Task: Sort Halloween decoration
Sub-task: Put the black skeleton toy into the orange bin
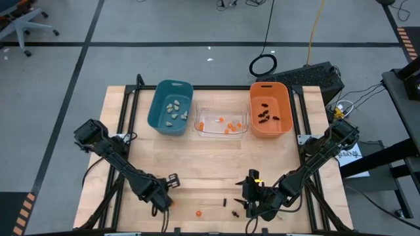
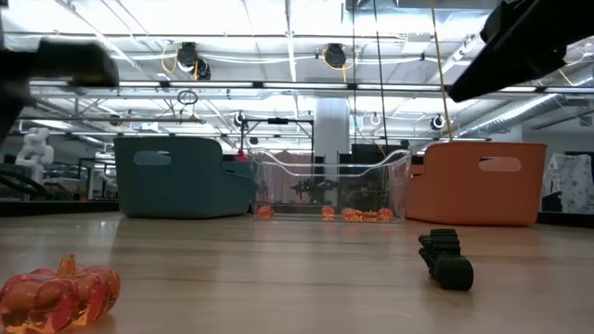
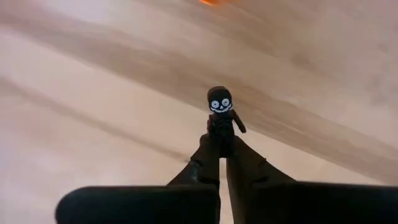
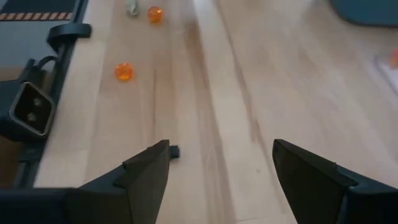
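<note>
My left gripper (image 1: 163,196) (image 3: 222,134) points down over the table's near left part, shut on a tiny black figure with a white skull face (image 3: 219,107). My right gripper (image 1: 252,195) (image 4: 221,155) stands open near the front edge with nothing between its fingers. Loose decoration lies on the wood between them: an orange pumpkin (image 1: 198,213) (image 2: 56,292) and black pieces (image 1: 224,203) (image 1: 235,213) (image 2: 445,260). The right wrist view shows two orange ones (image 4: 124,71) (image 4: 155,14) and a small black bit (image 4: 175,151) by one finger. My left gripper pinches the black figure's lower body (image 3: 221,129) between its two fingertips (image 3: 210,152). The fingers come from above, pointing down. The head with the white face sticks out past the tips; whether it is clear of the wood I cannot tell.
Three bins stand in a row at the far side: a teal one (image 1: 157,105) with pale lumps, a clear one (image 1: 197,126) with orange pieces, an orange one (image 1: 252,111) with black pieces. Bare wood lies between the bins and the grippers.
</note>
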You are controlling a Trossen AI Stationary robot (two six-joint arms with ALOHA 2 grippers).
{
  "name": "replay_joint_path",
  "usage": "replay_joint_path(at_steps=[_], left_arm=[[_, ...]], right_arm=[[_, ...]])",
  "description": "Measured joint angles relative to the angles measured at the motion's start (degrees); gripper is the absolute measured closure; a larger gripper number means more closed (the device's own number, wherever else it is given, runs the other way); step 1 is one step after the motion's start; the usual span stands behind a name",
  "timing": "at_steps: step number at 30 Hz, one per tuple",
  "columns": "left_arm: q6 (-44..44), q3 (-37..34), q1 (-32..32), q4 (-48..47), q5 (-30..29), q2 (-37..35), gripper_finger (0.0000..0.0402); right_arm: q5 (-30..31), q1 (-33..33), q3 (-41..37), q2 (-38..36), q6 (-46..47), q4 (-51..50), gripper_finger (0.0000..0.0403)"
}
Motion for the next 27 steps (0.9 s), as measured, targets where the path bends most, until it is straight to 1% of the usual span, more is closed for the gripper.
replay_joint_path(at_steps=[4, 9, 14, 17, 23, 25, 27], left_arm=[[-4.73, 1.86, 0.02, -0.33, -6.59, -3.28, 0.0399], [-11.52, 2.92, 0.04, -0.33, -18.60, -7.00, 0.0399], [-20.45, 2.96, 0.15, -0.59, -31.13, -9.46, 0.0400], [-25.89, 2.96, 0.46, -0.67, -38.73, -9.78, 0.0400], [-37.99, 2.96, 2.21, -0.63, -48.07, -9.70, 0.0400], [-41.01, 2.96, 2.86, -0.46, -50.52, -9.70, 0.0400], [-44.26, 2.96, 3.71, -0.30, -52.71, -9.70, 0.0400]], right_arm=[[4.22, 0.00, 0.00, 0.00, -0.91, 0.00, 0.0135], [9.22, -0.02, 0.01, 1.29, -0.93, 0.18, 0.0135], [10.96, -0.07, 0.02, 3.59, -1.05, 1.52, 0.0135], [12.16, -0.53, 0.02, 4.30, -3.90, 2.65, 0.0135], [12.93, -2.83, 0.02, 4.57, -13.28, 6.29, 0.0135], [13.98, -3.79, 0.02, 4.57, -15.04, 7.40, 0.0135], [13.80, -4.87, 0.00, 4.57, -16.25, 8.23, 0.0135]])
